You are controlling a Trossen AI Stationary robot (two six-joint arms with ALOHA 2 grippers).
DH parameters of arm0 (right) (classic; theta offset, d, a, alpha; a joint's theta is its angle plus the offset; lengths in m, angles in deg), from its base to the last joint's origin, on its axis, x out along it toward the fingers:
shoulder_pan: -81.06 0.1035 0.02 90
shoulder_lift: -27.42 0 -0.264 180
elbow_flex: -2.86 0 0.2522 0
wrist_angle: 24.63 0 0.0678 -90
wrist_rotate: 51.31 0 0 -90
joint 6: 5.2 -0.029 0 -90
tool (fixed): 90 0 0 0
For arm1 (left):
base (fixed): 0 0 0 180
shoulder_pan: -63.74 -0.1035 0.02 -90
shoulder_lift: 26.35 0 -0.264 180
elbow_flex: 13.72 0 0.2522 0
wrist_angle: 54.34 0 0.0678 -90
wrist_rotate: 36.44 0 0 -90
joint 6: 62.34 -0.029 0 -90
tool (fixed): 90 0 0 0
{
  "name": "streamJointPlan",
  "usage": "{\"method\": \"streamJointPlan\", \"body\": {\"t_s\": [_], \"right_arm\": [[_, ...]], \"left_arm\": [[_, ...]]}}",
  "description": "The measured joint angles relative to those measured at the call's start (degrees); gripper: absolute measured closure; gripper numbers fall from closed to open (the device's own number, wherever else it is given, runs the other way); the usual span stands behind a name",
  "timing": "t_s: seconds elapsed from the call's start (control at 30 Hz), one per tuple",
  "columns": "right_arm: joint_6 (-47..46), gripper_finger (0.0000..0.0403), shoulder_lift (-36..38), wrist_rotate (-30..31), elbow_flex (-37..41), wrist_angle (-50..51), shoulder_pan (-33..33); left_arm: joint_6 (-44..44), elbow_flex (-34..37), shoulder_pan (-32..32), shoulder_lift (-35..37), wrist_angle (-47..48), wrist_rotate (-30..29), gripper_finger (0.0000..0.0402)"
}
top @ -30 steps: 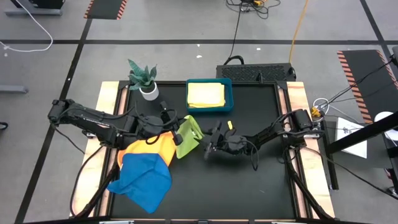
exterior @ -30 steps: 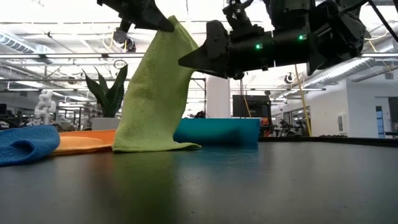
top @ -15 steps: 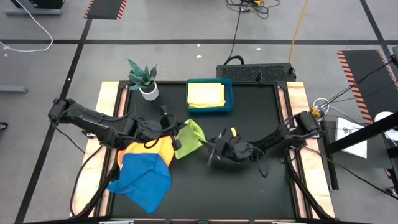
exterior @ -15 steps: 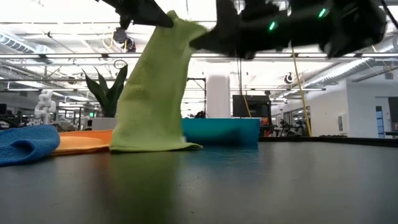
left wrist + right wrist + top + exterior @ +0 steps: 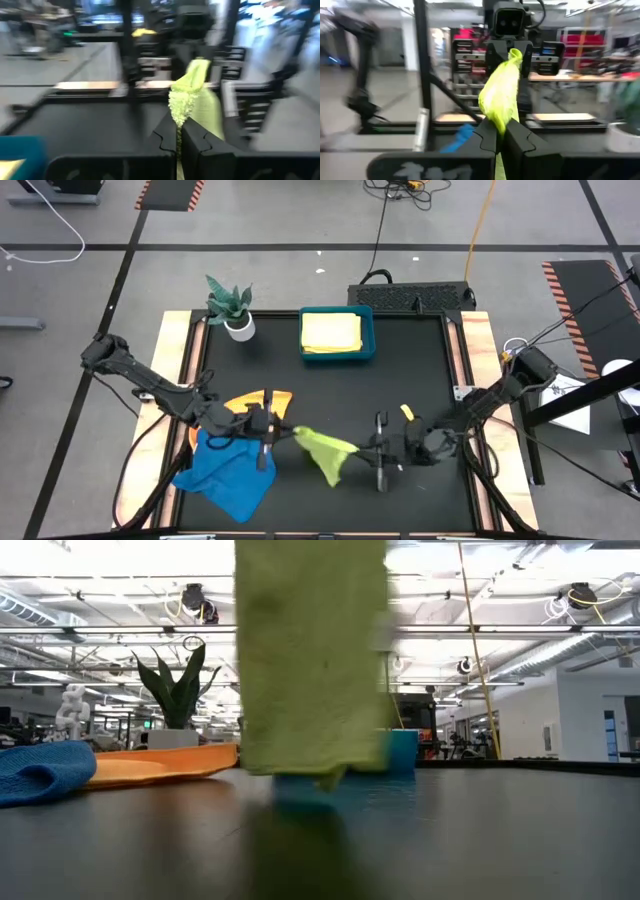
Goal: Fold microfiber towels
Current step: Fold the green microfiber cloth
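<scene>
Left gripper (image 5: 277,433) and right gripper (image 5: 366,449) both clamped on green towel (image 5: 328,450), stretched between them above table (image 5: 420,370).

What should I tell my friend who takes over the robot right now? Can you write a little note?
Left gripper: shut on one corner of the lime green towel.
Right gripper: shut on the opposite end of the same towel, which hangs in the air between the two arms over the table's near middle.
Blue towel lies crumpled at the near left, on top of the orange towel.
Yellow towel lies flat in the teal tray at the far side.
Done: the yellow one looks put away.
Left: fold the green one, then orange and blue.
</scene>
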Motion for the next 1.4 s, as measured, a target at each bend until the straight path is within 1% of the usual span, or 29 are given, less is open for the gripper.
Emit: {"method": "streamJointPlan", "body": {"t_s": [0.13,0.27,0.37,0.43,0.53,0.67,0.77,0.83,0.9,1.0,1.03,1.1,1.2,1.3,1.4], "right_arm": [[-4.9,0.0402,0.4,-4.3,-0.1,-2.1,2.9],[-10.0,0.0402,0.4,-9.1,-0.2,-3.1,3.4],[-12.4,0.0402,0.4,-9.7,-0.2,-2.4,3.4],[-14.0,0.0402,0.4,-10.3,-0.2,-0.9,3.2],[-18.1,0.0402,0.5,-8.7,-0.1,4.6,2.1],[-26.8,0.0402,2.0,-2.9,-0.1,19.4,-1.2],[-31.9,0.0402,2.8,3.3,0.0,30.6,-4.2],[-33.9,0.0403,3.4,5.8,0.0,36.3,-6.3],[-34.6,0.0403,3.9,7.5,0.0,41.1,-8.9],[-34.6,0.0403,3.9,7.6,0.0,45.0,-13.7],[-34.3,0.0403,3.9,7.1,0.3,45.1,-15.1],[-33.2,0.0403,3.5,4.3,1.4,43.5,-18.4],[-32.1,0.0403,3.1,-0.3,4.8,40.2,-22.2],[-30.8,0.0403,2.6,-5.2,9.1,31.5,-24.6],[-29.9,0.0403,2.1,-10.8,13.0,21.0,-24.7]], "left_arm": [[3.4,0.0,3.5,-0.2,-3.9,4.4,0.0399],[3.2,0.0,5.9,-1.7,-8.3,4.9,0.0399],[3.6,0.0,6.1,-2.7,-9.4,5.0,0.0399],[4.8,-0.1,4.7,-4.1,-8.1,5.4,0.0399],[7.3,0.0,1.2,-5.4,-3.1,6.0,0.0399],[9.2,1.6,-5.8,-6.3,1.2,9.9,0.0399],[9.1,4.2,-11.4,-6.2,0.7,11.7,0.0399],[8.0,6.5,-15.4,-6.2,0.0,11.9,0.0399],[7.0,8.2,-19.4,-6.4,-0.6,12.4,0.0399],[4.3,9.8,-25.1,-7.8,-1.6,14.0,0.0399],[3.9,10.4,-26.8,-8.5,-1.6,15.0,0.0399],[2.8,11.0,-29.2,-9.7,-1.6,16.4,0.0399],[-0.2,11.7,-31.4,-12.5,-4.8,19.6,0.0399],[-3.8,11.7,-31.7,-15.1,-6.7,21.7,0.0399],[-4.3,11.9,-31.5,-15.4,-6.1,22.0,0.0399]]}}
